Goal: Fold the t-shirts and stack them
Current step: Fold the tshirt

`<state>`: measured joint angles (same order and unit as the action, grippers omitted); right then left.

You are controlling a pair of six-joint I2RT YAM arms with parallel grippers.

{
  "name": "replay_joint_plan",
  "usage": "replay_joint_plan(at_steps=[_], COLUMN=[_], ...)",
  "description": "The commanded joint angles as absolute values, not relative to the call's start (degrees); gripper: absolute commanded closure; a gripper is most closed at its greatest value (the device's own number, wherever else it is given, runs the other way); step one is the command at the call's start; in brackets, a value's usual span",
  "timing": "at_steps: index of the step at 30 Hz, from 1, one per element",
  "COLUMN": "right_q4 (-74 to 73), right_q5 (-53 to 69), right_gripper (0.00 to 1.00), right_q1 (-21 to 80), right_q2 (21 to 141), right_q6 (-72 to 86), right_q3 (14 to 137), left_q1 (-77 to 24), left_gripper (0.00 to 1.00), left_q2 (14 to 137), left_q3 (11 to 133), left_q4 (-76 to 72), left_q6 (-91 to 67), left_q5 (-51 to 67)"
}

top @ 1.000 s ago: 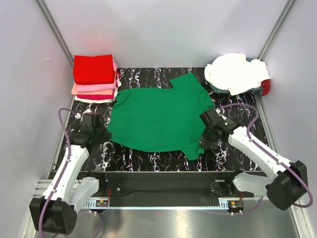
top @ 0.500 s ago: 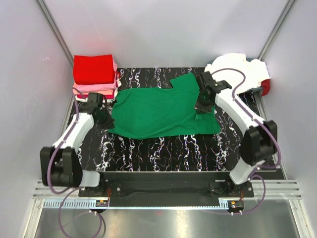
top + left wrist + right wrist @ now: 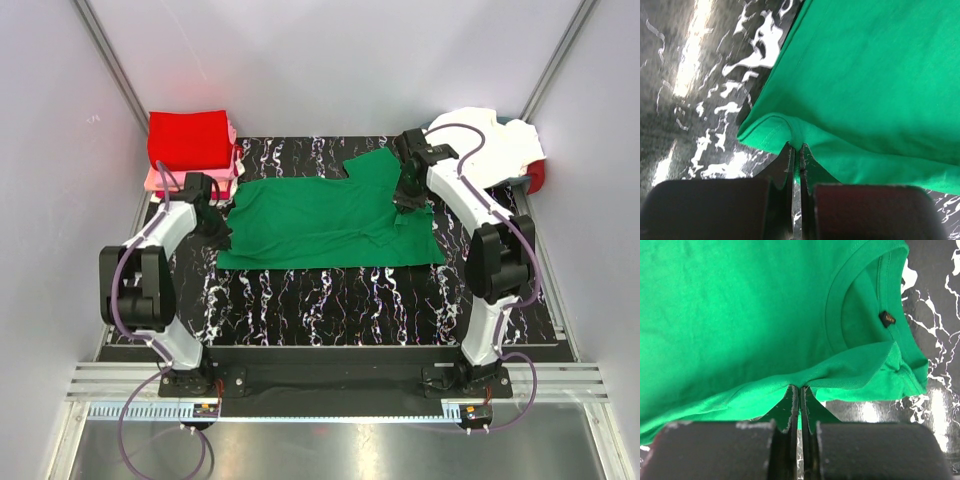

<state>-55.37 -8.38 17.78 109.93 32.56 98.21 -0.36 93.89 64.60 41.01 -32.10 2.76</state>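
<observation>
1. Centrally in the top view, the green t-shirt (image 3: 325, 220) lies as a broad band across the black white-veined mat (image 3: 330, 300) on the bench. One sleeve juts toward the upper middle of the frame.
2. At the band's left end, the left claw (image 3: 218, 232) is pinched narrow on the shirt's edge. In the left wrist view its fingers (image 3: 782, 170) meet over a small puckered fold of hem.
3. At the cloth's upper right, the right claw (image 3: 408, 198) is likewise clamped on a ridge of green fabric. The right wrist view puts that ridge just below the collar, where a small dark label (image 3: 887, 318) shows inside the neck.
4. A folded stack (image 3: 190, 140), red on top with pink beneath, sits at the upper left, near the left arm.
5. A loose heap of white shirts (image 3: 480, 145) lies at the upper right, with the right arm's cable curving over it. A red thing (image 3: 537, 175) peeks out at the heap's right edge, too hidden to identify.
</observation>
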Motion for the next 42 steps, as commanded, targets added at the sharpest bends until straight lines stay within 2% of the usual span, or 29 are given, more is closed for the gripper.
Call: replay_joint_plan(at_steps=[1, 11, 14, 15, 16, 17, 18, 20, 21, 23, 25, 30, 33, 38, 42], right_q4=[-55.11, -54.75, -55.98, -55.99, -56.94, -57.74, -59.57, -61.43, -62.04, -60.92, -56.55, -45.47, -42.55, -40.61, -41.22], right_q5=[-9.05, -8.09, -8.17, -7.91, -7.65, -7.65, -7.65, -7.38, -7.47, -6.95, -5.11, 5.26, 7.47, 6.86, 6.06], right_gripper=[1.0, 1.0, 1.0, 0.96, 0.81, 0.7, 0.57, 0.42, 0.39, 0.35, 0.34, 0.34, 0.34, 0.34, 0.34], right_q1=[17.05, 15.83, 14.77, 14.42, 14.07, 13.71, 12.84, 12.31, 12.22, 12.22, 12.22, 12.3, 12.3, 12.3, 12.3], right_q2=[111.79, 118.65, 121.63, 123.29, 124.27, 125.32, 127.16, 128.23, 127.62, 125.17, 119.46, 110.14, 110.38, 113.11, 116.53], right_q6=[31.2, 30.59, 31.2, 31.11, 31.11, 30.94, 30.85, 30.41, 30.06, 29.8, 30.06, 34.1, 34.8, 34.37, 33.75], right_q3=[101.42, 104.85, 107.83, 109.84, 111.34, 113.1, 116.86, 120.22, 121.37, 119.63, 112.44, 93.12, 88.61, 87.89, 90.87], left_q1=[0.0, -0.09, 1.58, 2.02, 2.2, 2.46, 2.9, 3.16, 3.16, 3.16, 3.08, 3.16, 2.9, 2.9, 2.9], left_gripper=[1.0, 1.0, 0.99, 0.96, 0.92, 0.86, 0.68, 0.51, 0.33, 0.15, 0.02, 0.02, 0.01, 0.01, 0.01], left_q2=[95.79, 101.42, 104.67, 107.11, 108.36, 109.33, 110.64, 110.04, 108.04, 105.31, 100.65, 86.68, 78.07, 66.74, 63.37], left_q3=[68.73, 71.1, 75.66, 79.42, 81.37, 83.3, 86.54, 88.5, 89.2, 88.95, 86.5, 74.46, 67.43, 60.13, 57.84], left_q4=[41.04, 41.66, 43.15, 44.02, 46.03, 47.27, 48.85, 49.57, 50.09, 50.62, 50.54, 49.05, 48.43, 49.48, 49.57], left_q6=[-30.59, -30.24, -29.27, -28.92, -28.57, -27.96, -27.69, -26.72, -26.37, -25.67, -24.96, -23.47, -21.98, -19.6, -20.48], left_q5=[1.84, 0.7, 0.53, 0.7, 0.79, 1.14, 1.66, 1.59, 0.89, -1.74, -1.93, -0.35, 2.46, 2.46, 4.65])
